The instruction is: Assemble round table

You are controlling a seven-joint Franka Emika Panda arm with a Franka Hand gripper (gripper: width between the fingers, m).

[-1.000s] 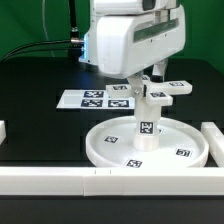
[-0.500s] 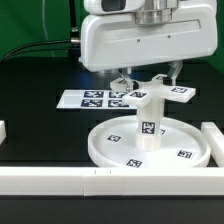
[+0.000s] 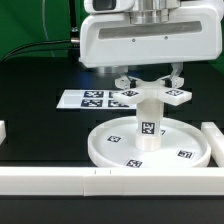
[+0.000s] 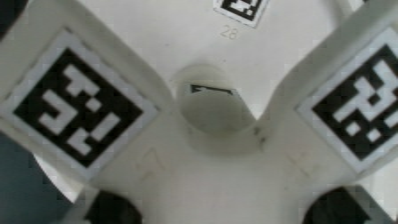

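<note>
The cross-shaped foot [image 3: 152,94] sits on top of the leg [image 3: 148,118], and the leg stands upright in the hub of the round disc [image 3: 190,140], which lies flat on the black table [image 3: 40,110] close to the front border blocks [image 3: 60,180]. So the table is being built upside down: top on the bench, foot in the air.

Right over it hangs the gripper [image 3: 150,76], its fingers dropping on either side of the foot's centre. From the wrist view the tagged arms of the foot [image 4: 196,110] fill the picture, spreading outward like a V. The fingers are pinching the foot.

My read is the foot is being seated or screwed onto the leg. To do that well, keep the wrist dead centred over the leg, press straight down, and turn about that vertical line so nothing cocks sideways.

The leg's long axis runs straight up and down. The foot's arms lie level, reaching toward both sides of the exterior view. Behind it all lies the marker board [image 3: 90,98].
</note>
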